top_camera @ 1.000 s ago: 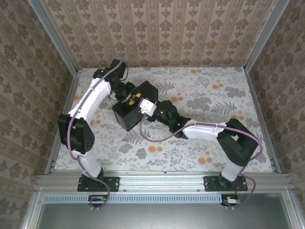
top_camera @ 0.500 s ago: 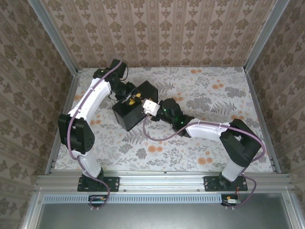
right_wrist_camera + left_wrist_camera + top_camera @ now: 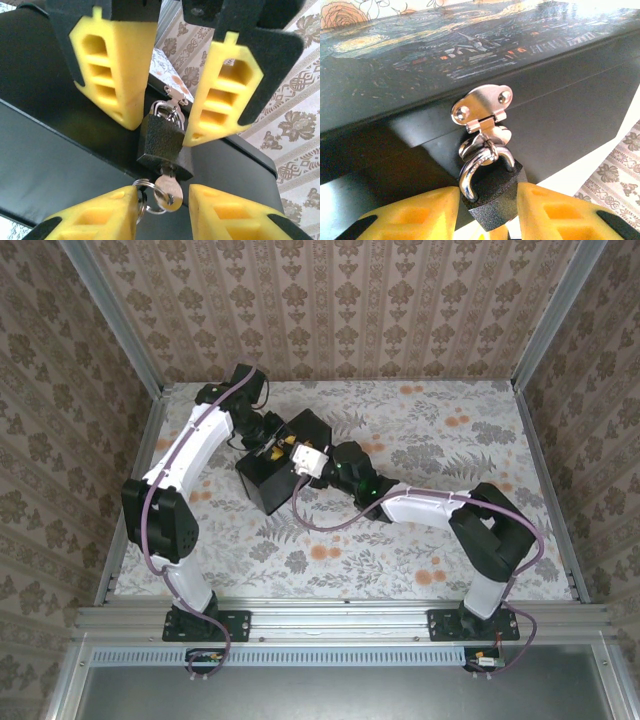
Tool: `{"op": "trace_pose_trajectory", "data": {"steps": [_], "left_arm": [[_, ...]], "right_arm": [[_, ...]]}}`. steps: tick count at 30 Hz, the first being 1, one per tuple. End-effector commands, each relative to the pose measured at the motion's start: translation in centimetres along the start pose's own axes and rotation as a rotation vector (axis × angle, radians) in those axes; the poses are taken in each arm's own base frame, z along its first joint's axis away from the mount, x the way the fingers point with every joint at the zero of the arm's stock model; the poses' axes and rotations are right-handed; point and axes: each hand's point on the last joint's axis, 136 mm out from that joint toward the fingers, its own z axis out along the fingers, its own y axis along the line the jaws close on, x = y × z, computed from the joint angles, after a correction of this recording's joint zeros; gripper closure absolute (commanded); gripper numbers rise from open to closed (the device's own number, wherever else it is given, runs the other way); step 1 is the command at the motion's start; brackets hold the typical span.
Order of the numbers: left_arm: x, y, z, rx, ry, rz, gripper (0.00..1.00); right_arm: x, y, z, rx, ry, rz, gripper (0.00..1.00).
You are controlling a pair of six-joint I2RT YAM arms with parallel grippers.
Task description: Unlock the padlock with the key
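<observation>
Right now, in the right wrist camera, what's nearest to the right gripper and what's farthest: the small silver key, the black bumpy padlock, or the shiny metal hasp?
1. Small silver key: between the right gripper's fingers, at the bottom.
2. Black bumpy padlock: just above the key, in the middle.
3. Shiny metal hasp: highest, above the padlock.

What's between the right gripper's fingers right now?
In the right wrist view, the small silver key, stuck in the black textured padlock, hangs with its wire ring between the right gripper's yellow fingers.
</observation>
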Motion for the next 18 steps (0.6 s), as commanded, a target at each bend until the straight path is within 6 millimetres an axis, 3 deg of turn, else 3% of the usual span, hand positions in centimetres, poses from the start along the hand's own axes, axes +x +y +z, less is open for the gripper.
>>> {"op": "trace_pose_trajectory", "data": {"steps": [1,10,18], "left_arm": [[1.0,3.7,3.4,-0.15,0.079,-0.046,0.63],[1.3,3.6,3.3,-0.134,0.084,-0.042,0.64],[1.3,3.1,3.4,-0.089,0.077,-0.037,0.63]], "right_arm": [[-0.8,-1.5,0.8,0.05,-0.022,-0.011,0.72],[-0.2,-1.4,1.1,0.037,-0.005,0.031,0.85],[-1.5,-1.1,0.3,0.017,0.022,0.276,0.94]]}}
